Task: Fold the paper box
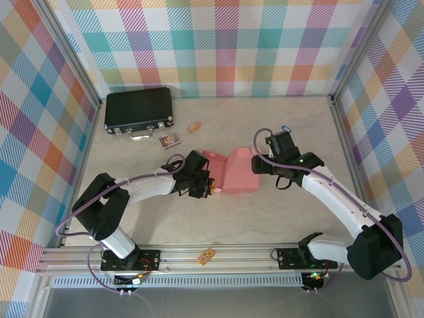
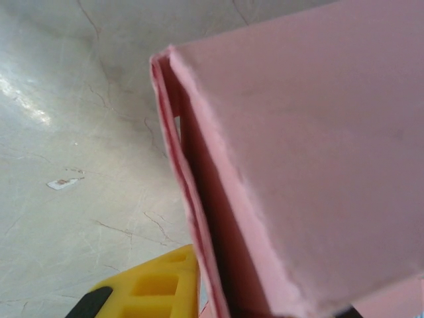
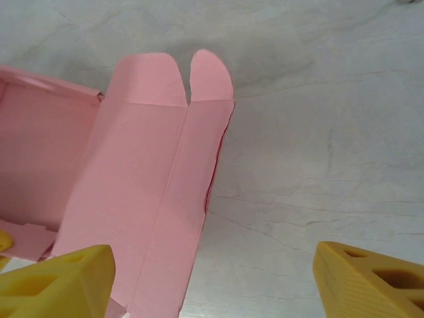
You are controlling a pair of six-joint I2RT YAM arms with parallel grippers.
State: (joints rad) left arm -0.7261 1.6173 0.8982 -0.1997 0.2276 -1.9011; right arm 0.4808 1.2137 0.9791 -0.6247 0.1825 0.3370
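The salmon-pink paper box (image 1: 235, 173) lies partly formed in the middle of the table, its lid panel with two rounded flaps (image 3: 139, 172) spread flat. My left gripper (image 1: 205, 184) is at the box's left side. In the left wrist view an upright side wall (image 2: 199, 218) runs right beside one yellow finger (image 2: 149, 288); the other finger is hidden behind the card. My right gripper (image 3: 212, 285) hovers open over the lid's right edge (image 1: 265, 160), with its left finger (image 3: 56, 281) above the pink panel and its right finger (image 3: 371, 278) above bare table.
A black hard case (image 1: 139, 111) with a metal handle sits at the back left. Near it are a small printed card (image 1: 170, 140) and a small wooden block (image 1: 194, 126). Another block (image 1: 206, 256) rests on the front rail. Plaid walls close in three sides.
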